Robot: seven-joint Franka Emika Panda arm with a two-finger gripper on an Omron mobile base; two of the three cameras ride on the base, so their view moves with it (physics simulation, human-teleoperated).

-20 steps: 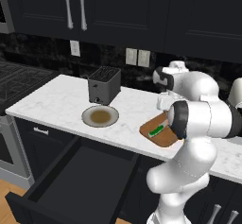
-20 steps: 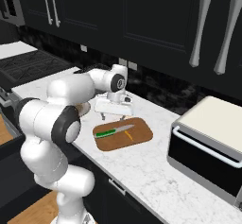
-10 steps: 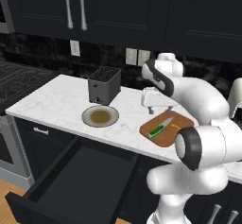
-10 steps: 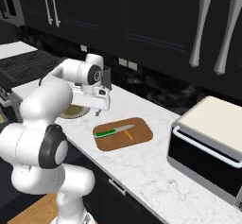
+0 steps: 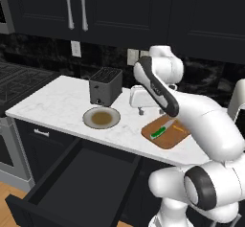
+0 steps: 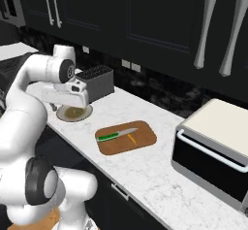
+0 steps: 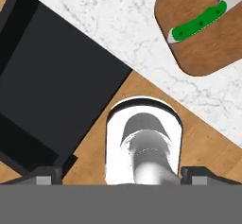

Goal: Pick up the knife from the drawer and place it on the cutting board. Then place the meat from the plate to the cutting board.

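The reddish cutting board (image 5: 167, 137) (image 6: 141, 144) (image 7: 203, 48) lies on the counter. On it rests the knife (image 5: 157, 133) (image 6: 108, 137) (image 7: 195, 25) with its green handle, and a small orange strip lies beside the blade. The round plate (image 5: 88, 119) (image 6: 73, 112) sits left of the board with only its brownish centre showing. My gripper (image 5: 141, 109) (image 6: 68, 107) (image 7: 122, 176) hangs open above the counter between plate and board, nothing between its fingers. The dark drawer (image 5: 72, 183) (image 7: 52, 86) stands pulled out below.
A black toaster (image 5: 105, 85) (image 6: 96, 81) stands behind the plate. A toaster oven (image 6: 213, 146) takes up the counter's right end. The stove (image 5: 19, 77) is at far left. The open drawer juts out in front of the counter.
The arm has swung left, from above the cutting board to the gap beside the plate. The jaws stayed open. The knife has kept its place on the board.
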